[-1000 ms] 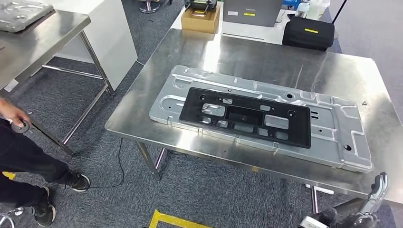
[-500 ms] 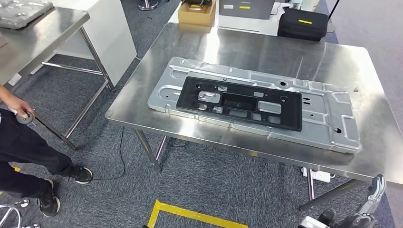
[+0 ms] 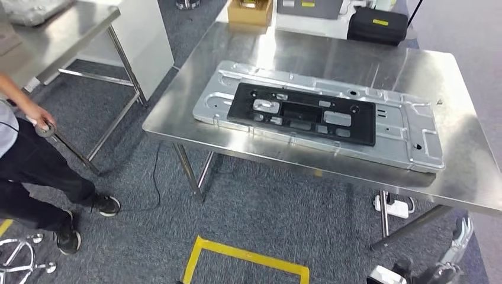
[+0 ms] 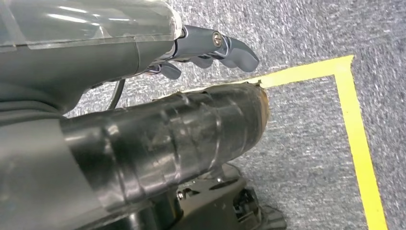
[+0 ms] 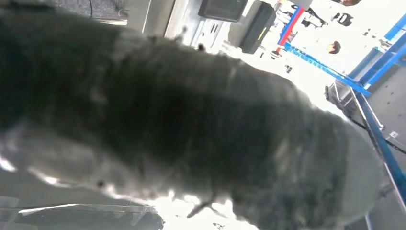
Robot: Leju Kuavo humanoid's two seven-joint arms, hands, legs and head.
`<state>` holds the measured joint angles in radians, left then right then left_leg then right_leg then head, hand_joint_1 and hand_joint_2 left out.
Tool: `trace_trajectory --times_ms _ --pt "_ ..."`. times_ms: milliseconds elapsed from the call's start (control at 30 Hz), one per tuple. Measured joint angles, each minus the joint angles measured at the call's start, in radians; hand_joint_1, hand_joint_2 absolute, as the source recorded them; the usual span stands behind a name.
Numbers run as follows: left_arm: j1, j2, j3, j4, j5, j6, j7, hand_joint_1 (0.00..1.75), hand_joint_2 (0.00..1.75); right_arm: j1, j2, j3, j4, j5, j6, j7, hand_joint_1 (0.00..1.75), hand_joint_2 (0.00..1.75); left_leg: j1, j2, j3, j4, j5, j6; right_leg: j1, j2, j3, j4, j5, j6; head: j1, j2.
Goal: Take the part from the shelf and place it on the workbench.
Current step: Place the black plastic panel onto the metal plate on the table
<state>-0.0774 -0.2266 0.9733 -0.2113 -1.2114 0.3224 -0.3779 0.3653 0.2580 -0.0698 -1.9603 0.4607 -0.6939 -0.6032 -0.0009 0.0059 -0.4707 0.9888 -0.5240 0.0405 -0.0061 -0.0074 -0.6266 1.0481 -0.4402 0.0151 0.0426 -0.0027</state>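
Note:
A silver stamped metal panel (image 3: 408, 133) lies flat on the steel workbench (image 3: 467, 177), and a black plastic frame (image 3: 305, 112) rests on top of it. My right hand (image 3: 460, 236) hangs low at the lower right, below and in front of the bench edge, with fingers stretched out and nothing in them. In the left wrist view my left hand (image 4: 210, 48) hangs over the grey carpet, holding nothing, its fingers apart from the thick taped thumb (image 4: 191, 134). The right wrist view is blurred by the dark thumb (image 5: 191, 120).
A person (image 3: 29, 160) stands at the left holding a tape roll (image 3: 47, 127), beside a second steel table (image 3: 65, 26). A cardboard box (image 3: 250, 12) and a black case (image 3: 377, 26) sit at the bench's far end. Yellow floor tape (image 3: 248, 257) marks the carpet; a power strip (image 3: 395, 207) lies under the bench.
The camera has moved: the whole workbench has shifted up and looks farther away. The panel and frame stay put on it. The person still stands in the same place.

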Motion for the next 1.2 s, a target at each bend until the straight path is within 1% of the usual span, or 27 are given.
trace_trajectory --times_ms 67,100,133,167,200,233,267,300,367,433,500,533,567,633,667,700,733,800,867,900,967,1000,1033,1067,1133,1167,1200 --pt "-0.002 0.000 0.000 0.000 0.000 0.002 -0.001 0.00 0.00 0.000 0.000 0.000 0.003 0.000 0.000 0.003 0.00 0.00 0.002 0.005 -0.024 -0.003 0.023 0.016 -0.004 0.005 -0.025 0.073 -0.083 0.006 0.001 0.000" --pt "-0.002 0.000 0.000 0.000 0.000 0.004 -0.001 0.00 0.00 -0.001 0.000 0.000 0.005 0.000 0.000 0.004 0.00 0.00 0.000 0.005 -0.038 -0.002 0.034 0.020 -0.005 0.005 -0.041 0.134 -0.135 0.008 0.001 0.000" --pt "-0.002 0.000 0.000 0.000 0.000 0.004 -0.001 0.00 0.00 -0.001 0.000 0.000 0.007 0.000 0.000 0.005 0.00 0.00 -0.002 0.006 -0.053 0.000 0.044 0.021 -0.006 0.005 -0.054 0.197 -0.170 0.010 0.001 0.000" --pt "-0.002 0.000 0.000 0.000 0.000 0.005 -0.002 0.00 0.00 -0.001 0.000 0.000 0.010 0.000 0.000 0.005 0.00 0.00 -0.003 0.007 -0.068 0.004 0.055 0.020 -0.007 0.005 -0.058 0.245 -0.183 0.012 0.001 0.000" --pt "-0.001 0.000 0.001 0.000 0.000 0.005 -0.002 0.00 0.00 -0.001 0.000 0.000 0.012 0.000 0.000 0.005 0.00 0.00 -0.004 0.007 -0.084 0.008 0.064 0.019 -0.008 0.005 -0.048 0.265 -0.172 0.013 0.001 0.000" --pt "-0.002 0.000 0.001 0.000 0.000 0.006 -0.002 0.00 0.00 -0.001 0.000 0.000 0.014 0.000 0.000 0.005 0.00 0.00 -0.005 0.008 -0.100 0.013 0.072 0.017 -0.008 0.005 -0.021 0.248 -0.144 0.012 0.001 0.000" --pt "-0.002 0.000 0.001 0.000 0.000 0.006 -0.002 0.00 0.00 -0.001 0.000 0.000 0.015 0.000 0.000 0.005 0.00 0.00 -0.005 0.007 -0.114 0.019 0.080 0.015 -0.008 0.005 0.025 0.196 -0.114 0.010 0.001 0.000" --pt "-0.002 0.000 0.001 0.000 0.000 0.006 -0.002 0.00 0.00 -0.003 0.000 0.000 0.016 0.000 0.000 0.005 0.00 0.00 -0.006 0.006 -0.127 0.025 0.086 0.012 -0.007 0.005 0.079 0.121 -0.102 0.007 0.001 0.000" --pt "-0.002 0.000 0.001 0.000 0.000 0.007 -0.002 0.00 0.00 -0.007 0.000 0.000 0.017 0.001 0.000 0.005 0.00 0.00 -0.007 0.005 -0.140 0.035 0.098 0.001 -0.002 0.007 0.165 -0.014 -0.112 0.000 0.000 0.000" --pt "-0.002 0.000 0.001 0.000 0.000 0.007 -0.001 0.00 0.00 -0.009 0.000 0.000 0.017 0.001 0.000 0.006 0.00 0.00 -0.006 0.005 -0.145 0.035 0.115 -0.011 0.005 0.007 0.182 -0.058 -0.121 -0.010 0.000 0.000" --pt "0.000 0.000 0.001 0.000 -0.001 0.007 -0.001 0.00 0.00 -0.010 0.001 0.000 0.019 0.001 0.000 0.007 0.00 0.00 -0.002 0.002 -0.156 0.043 0.109 -0.023 0.003 0.003 0.163 -0.061 -0.100 -0.025 0.000 0.000" --pt "0.001 0.000 0.002 0.000 -0.001 0.007 0.000 0.00 0.00 -0.011 0.002 0.000 0.020 0.000 0.000 0.008 0.00 0.00 -0.001 0.000 -0.166 0.065 0.078 -0.028 0.001 0.001 0.150 -0.063 -0.088 -0.034 -0.001 0.000" --pt "0.003 0.000 0.002 0.000 -0.001 0.008 0.000 0.00 0.00 -0.011 0.003 0.001 0.021 -0.001 0.000 0.008 0.00 0.00 0.001 -0.001 -0.180 0.105 0.029 -0.031 0.000 -0.001 0.135 -0.065 -0.074 -0.041 -0.002 0.000" --pt "0.004 0.000 0.002 0.000 -0.001 0.008 0.001 0.00 0.00 -0.011 0.004 0.001 0.022 -0.009 0.000 0.008 0.00 0.00 0.003 -0.002 -0.205 0.223 -0.073 -0.036 0.002 -0.002 0.103 -0.063 -0.050 -0.046 -0.003 0.000" --pt "0.004 0.000 0.002 0.000 -0.001 0.008 0.001 0.00 0.00 -0.010 0.004 0.001 0.023 -0.015 0.000 0.008 0.00 0.00 0.004 -0.002 -0.208 0.276 -0.093 -0.038 0.003 -0.003 0.086 -0.060 -0.038 -0.046 -0.003 0.000" --pt "0.003 0.000 0.002 0.000 -0.001 0.008 0.001 0.00 0.00 -0.010 0.004 0.001 0.024 -0.023 0.000 0.008 0.00 0.00 0.004 -0.002 -0.201 0.307 -0.086 -0.038 0.004 -0.004 0.069 -0.057 -0.027 -0.045 -0.003 0.000" --pt "0.003 0.000 0.002 0.000 -0.001 0.008 0.001 0.00 0.00 -0.010 0.004 0.002 0.025 -0.033 0.000 0.009 0.00 0.00 0.003 -0.002 -0.178 0.308 -0.059 -0.037 0.005 -0.005 0.050 -0.052 -0.016 -0.044 -0.003 0.000" --pt "0.002 0.000 0.002 0.000 -0.001 0.008 0.001 0.00 0.00 -0.010 0.004 0.007 0.027 -0.061 0.001 0.012 0.00 0.00 0.003 -0.003 -0.085 0.212 -0.006 -0.031 0.005 -0.006 0.018 -0.039 0.003 -0.040 -0.003 0.000" --pt "0.000 0.001 0.002 0.000 0.000 0.008 0.000 0.00 0.00 -0.010 0.002 0.017 0.027 -0.090 0.002 0.015 0.00 0.00 -0.001 -0.003 0.020 0.059 -0.017 -0.023 0.007 -0.006 -0.004 -0.027 0.020 -0.032 -0.003 0.000" --pt "-0.002 0.001 0.002 0.000 0.000 0.008 0.000 0.00 0.00 -0.009 0.001 0.023 0.027 -0.102 0.002 0.016 0.00 0.00 -0.003 -0.003 0.049 0.009 -0.034 -0.020 0.007 -0.007 -0.011 -0.024 0.029 -0.027 -0.003 0.000" --pt "-0.002 0.001 0.002 0.000 0.000 0.007 0.000 0.00 0.00 -0.009 -0.002 0.032 0.027 -0.121 0.004 0.016 0.00 0.00 -0.004 -0.003 0.054 -0.025 -0.039 -0.010 0.007 -0.009 -0.020 -0.025 0.048 -0.016 -0.002 0.000" --pt "-0.002 0.001 0.002 0.000 0.000 0.007 0.000 0.00 0.00 -0.008 -0.004 0.034 0.027 -0.126 0.004 0.016 0.00 0.00 -0.003 0.000 0.046 -0.027 -0.030 -0.002 0.006 -0.007 -0.025 -0.022 0.044 -0.010 -0.002 0.000" --pt "-0.001 0.001 0.003 0.000 0.000 0.007 0.000 0.00 0.00 -0.006 -0.007 0.036 0.027 -0.130 0.004 0.016 0.00 0.00 -0.001 0.003 0.036 -0.029 -0.018 0.008 0.005 -0.004 -0.032 -0.007 0.020 -0.005 -0.002 0.000" --pt "-0.001 0.001 0.003 0.000 0.000 0.007 0.001 0.00 0.00 -0.004 -0.009 0.037 0.027 -0.132 0.004 0.016 0.00 0.00 0.000 0.006 0.024 -0.030 -0.004 0.017 0.003 -0.002 -0.043 0.026 -0.024 -0.001 -0.001 0.000" --pt "-0.001 0.002 0.003 0.000 0.001 0.006 0.001 0.00 0.00 -0.002 -0.015 0.040 0.027 -0.135 0.004 0.016 0.00 0.00 -0.003 0.011 -0.007 -0.028 0.020 0.026 -0.003 0.001 -0.067 0.141 -0.128 0.006 -0.001 0.000" --pt "-0.001 0.002 0.003 0.000 0.001 0.006 0.001 0.00 0.00 -0.001 -0.018 0.042 0.027 -0.136 0.004 0.016 0.00 0.00 -0.004 0.012 -0.025 -0.025 0.033 0.026 -0.005 0.001 -0.075 0.203 -0.155 0.010 -0.001 0.000" --pt "-0.001 0.002 0.003 0.000 0.001 0.006 0.001 0.00 0.00 -0.001 -0.020 0.043 0.027 -0.137 0.004 0.016 0.00 0.00 -0.005 0.013 -0.043 -0.021 0.045 0.025 -0.007 0.001 -0.072 0.244 -0.155 0.013 -0.001 0.000"
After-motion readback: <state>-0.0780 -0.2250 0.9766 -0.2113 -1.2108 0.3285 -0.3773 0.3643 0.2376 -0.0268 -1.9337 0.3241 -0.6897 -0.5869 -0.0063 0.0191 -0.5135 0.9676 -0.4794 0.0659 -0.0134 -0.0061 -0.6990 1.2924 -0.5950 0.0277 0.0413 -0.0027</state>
